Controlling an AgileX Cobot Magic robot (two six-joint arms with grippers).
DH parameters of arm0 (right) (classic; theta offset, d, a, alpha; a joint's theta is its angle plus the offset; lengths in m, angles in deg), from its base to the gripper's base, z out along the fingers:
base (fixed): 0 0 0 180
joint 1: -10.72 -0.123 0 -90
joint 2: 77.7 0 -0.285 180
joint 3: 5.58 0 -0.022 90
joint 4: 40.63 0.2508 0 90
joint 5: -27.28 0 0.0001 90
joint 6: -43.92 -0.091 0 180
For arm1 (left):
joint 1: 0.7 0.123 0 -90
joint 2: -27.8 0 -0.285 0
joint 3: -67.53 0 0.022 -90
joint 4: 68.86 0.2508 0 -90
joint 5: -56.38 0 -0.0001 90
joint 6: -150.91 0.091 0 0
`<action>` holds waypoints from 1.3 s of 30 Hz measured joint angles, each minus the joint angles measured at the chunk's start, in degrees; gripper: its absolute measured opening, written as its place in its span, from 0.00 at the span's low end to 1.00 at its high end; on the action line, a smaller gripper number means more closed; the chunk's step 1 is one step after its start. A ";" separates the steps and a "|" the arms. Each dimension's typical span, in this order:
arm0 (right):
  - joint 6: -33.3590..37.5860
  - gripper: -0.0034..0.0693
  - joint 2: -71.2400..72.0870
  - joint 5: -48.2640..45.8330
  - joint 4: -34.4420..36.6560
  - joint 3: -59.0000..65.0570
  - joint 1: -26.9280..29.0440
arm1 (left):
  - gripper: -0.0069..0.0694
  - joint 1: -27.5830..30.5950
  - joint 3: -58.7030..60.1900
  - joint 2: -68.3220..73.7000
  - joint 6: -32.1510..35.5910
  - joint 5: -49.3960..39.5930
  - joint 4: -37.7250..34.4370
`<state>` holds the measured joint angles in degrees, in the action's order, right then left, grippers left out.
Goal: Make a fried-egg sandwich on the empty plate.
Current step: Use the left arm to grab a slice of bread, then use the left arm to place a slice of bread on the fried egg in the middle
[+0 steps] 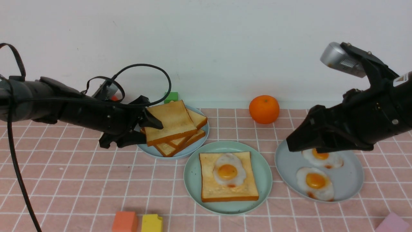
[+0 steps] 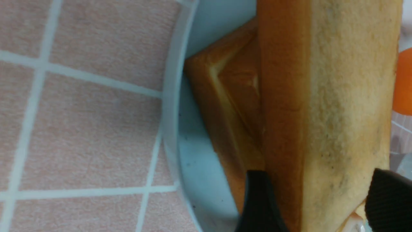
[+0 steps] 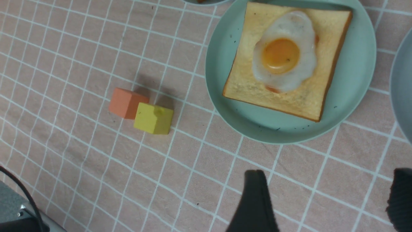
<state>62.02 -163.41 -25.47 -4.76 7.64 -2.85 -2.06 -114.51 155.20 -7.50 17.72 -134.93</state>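
Note:
The mint-green plate in the middle holds one toast slice with a fried egg lying uncovered on top; the right wrist view shows the plate, toast and egg too. My left gripper is shut on a toast slice, held tilted just above the loose toast stack. The left wrist view shows the gripper with a finger on either side of that slice. My right gripper is open and empty over the near-left rim of the right grey-blue plate.
The right plate holds two bare fried eggs. The toast stack sits on a grey-blue plate. An orange fruit and a green block are at the back. Orange, yellow and pink blocks lie along the front edge.

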 joint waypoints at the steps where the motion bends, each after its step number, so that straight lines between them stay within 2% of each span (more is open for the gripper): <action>1: 0.00 0.79 0.00 0.00 0.27 0.00 0.00 | 0.67 0.00 0.00 0.16 0.26 -0.12 0.00; 4: 0.00 0.79 0.00 0.00 0.96 0.00 0.00 | 0.60 0.00 0.00 0.49 1.20 -0.18 0.00; 6: 0.00 0.79 0.00 0.00 1.20 0.00 0.00 | 0.46 0.00 0.00 0.56 2.26 -0.18 0.21; 8: 0.00 0.79 0.00 -0.06 1.20 0.00 0.00 | 0.40 0.00 0.00 0.56 2.46 -0.18 0.33; 9: 0.00 0.79 0.00 -0.20 1.20 0.00 0.00 | 0.31 0.00 -0.05 0.51 2.50 -0.24 0.52; 11: -0.05 0.79 0.00 -0.46 1.20 0.00 0.00 | 0.26 0.00 -0.05 0.51 2.63 -0.41 0.70; 17: -0.05 0.79 1.00 -1.66 0.96 0.00 0.00 | 0.26 1.36 -0.06 -2.84 4.33 -3.54 1.95; 22: -1.61 0.79 5.61 -2.94 -1.64 0.06 0.00 | 0.26 2.05 -0.06 -10.13 7.92 -11.33 2.39; 27: -3.82 0.79 10.49 -2.77 -3.63 1.70 0.00 | 0.26 -3.73 1.48 -14.07 10.60 -16.55 1.89; 28: -4.30 0.79 12.57 -2.77 -4.39 3.27 0.00 | 0.26 -7.36 3.24 -14.24 10.54 -15.67 1.39; 29: -4.30 0.79 12.97 -2.77 -4.49 3.41 0.00 | 0.26 -7.77 3.46 -14.16 10.55 -15.49 1.39; 32: -4.48 0.79 15.54 -2.82 -5.95 5.34 0.00 | 0.26 -13.74 6.50 -13.23 10.30 -10.18 1.34; 39: -4.53 0.79 17.70 -2.79 -9.36 6.73 0.00 | 0.26 -17.40 8.02 -10.87 6.87 -1.95 0.34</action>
<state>57.49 -145.71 -28.26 -14.12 14.37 -2.85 -19.46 -106.49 144.33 -0.63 15.77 -134.59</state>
